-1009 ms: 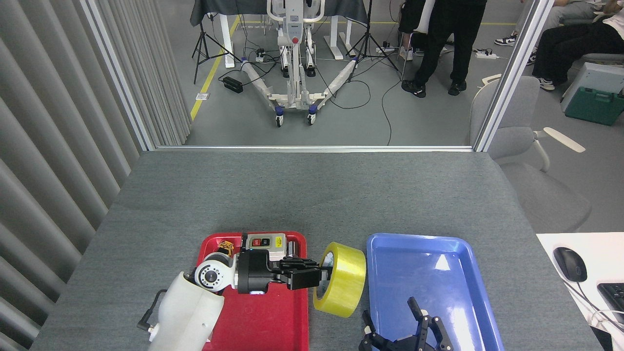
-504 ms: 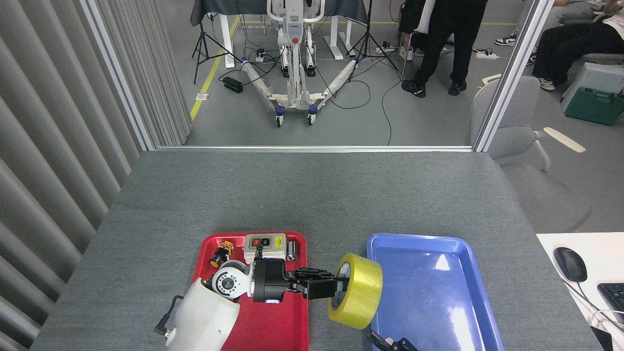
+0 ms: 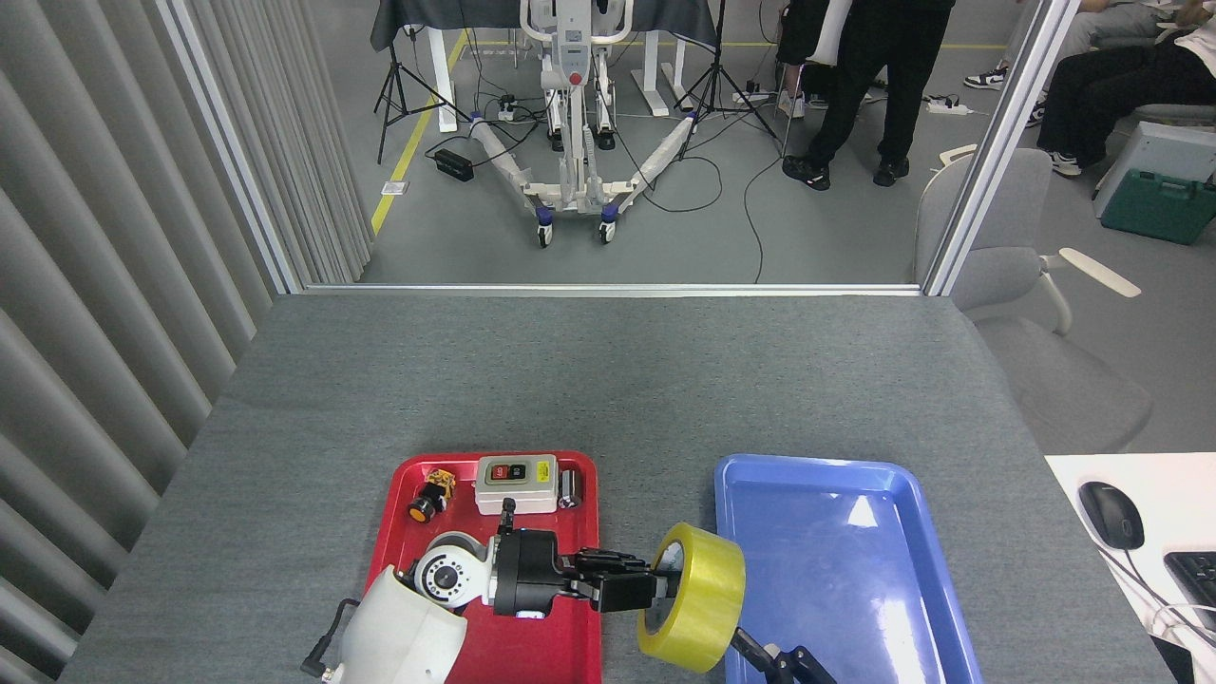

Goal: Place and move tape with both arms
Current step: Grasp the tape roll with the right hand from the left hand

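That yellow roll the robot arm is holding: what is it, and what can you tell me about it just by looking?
It looks like a wide tape roll, glossy translucent yellow, with a pale core around a big centre hole. It is held on edge, the hole facing the left gripper, whose black fingers clamp its left rim. It hangs between the red tray and the blue tray, overlapping the blue one's left edge. It is held clear of the table.
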Robot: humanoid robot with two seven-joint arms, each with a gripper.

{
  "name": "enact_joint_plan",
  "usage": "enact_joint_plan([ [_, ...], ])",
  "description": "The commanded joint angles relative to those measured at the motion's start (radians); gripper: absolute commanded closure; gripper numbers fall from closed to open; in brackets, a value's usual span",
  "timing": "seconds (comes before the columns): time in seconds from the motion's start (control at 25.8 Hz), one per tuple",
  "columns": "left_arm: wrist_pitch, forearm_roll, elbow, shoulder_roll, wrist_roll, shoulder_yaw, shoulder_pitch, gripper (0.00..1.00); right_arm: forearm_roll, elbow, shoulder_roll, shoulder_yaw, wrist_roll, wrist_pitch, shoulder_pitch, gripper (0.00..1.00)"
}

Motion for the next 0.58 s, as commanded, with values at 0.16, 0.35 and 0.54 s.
enact_joint_plan([
  [0.16,0.0,-0.021,-0.007,-0.005,-0.001,-0.009,0.03,1.0,0.013,0.005,0.008,0.048,0.013,0.051,-0.018,0.01],
  [0.35,0.0,-0.027,-0.015,-0.005,-0.004,-0.011,0.036,1.0,0.02,0.005,0.01,0.05,0.013,0.037,0.006,0.38],
  [0.54,0.0,-0.025,-0.015,-0.005,-0.004,-0.011,0.039,1.0,0.024,0.011,0.008,0.046,0.014,0.04,0.011,0.74],
])
